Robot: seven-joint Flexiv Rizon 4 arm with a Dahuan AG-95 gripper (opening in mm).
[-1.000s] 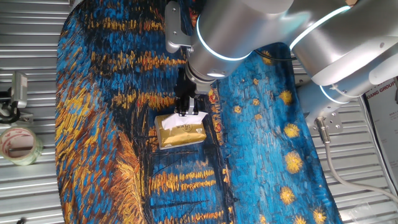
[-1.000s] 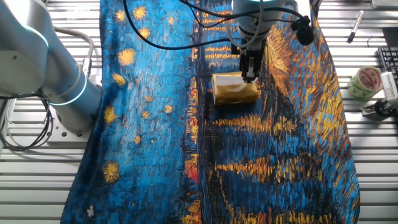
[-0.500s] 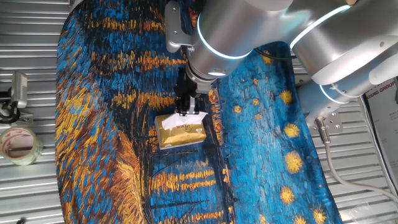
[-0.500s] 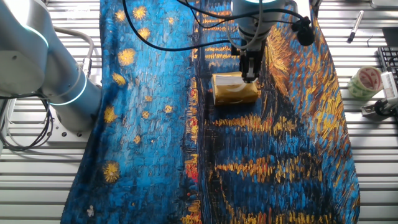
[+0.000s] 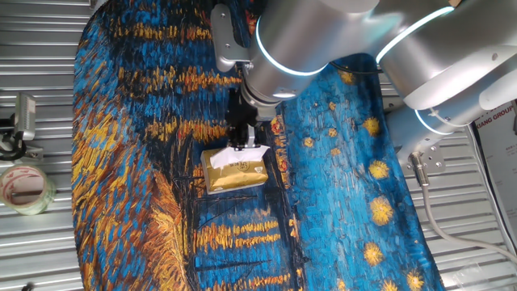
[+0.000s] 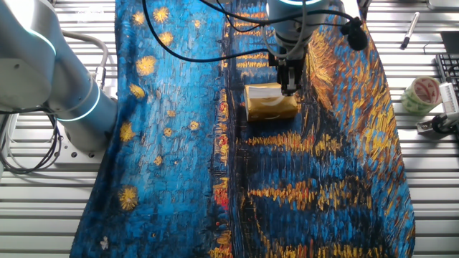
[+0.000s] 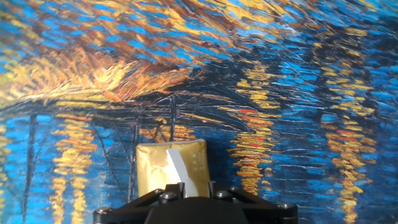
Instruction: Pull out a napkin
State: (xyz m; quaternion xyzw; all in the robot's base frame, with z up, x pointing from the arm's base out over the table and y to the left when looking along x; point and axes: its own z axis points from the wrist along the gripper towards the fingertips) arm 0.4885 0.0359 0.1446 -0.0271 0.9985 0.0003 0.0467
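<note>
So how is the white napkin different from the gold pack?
The napkin is plain white and thin; the pack is shiny gold, thicker, with printing on it. The pack lies flat on the cloth; the napkin sticks up out of the pack at the gripper. The napkin looks much smaller.

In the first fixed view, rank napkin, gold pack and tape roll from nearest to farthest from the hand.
1. napkin, right at the hand.
2. gold pack, just below.
3. tape roll, far left, off the cloth.
</note>
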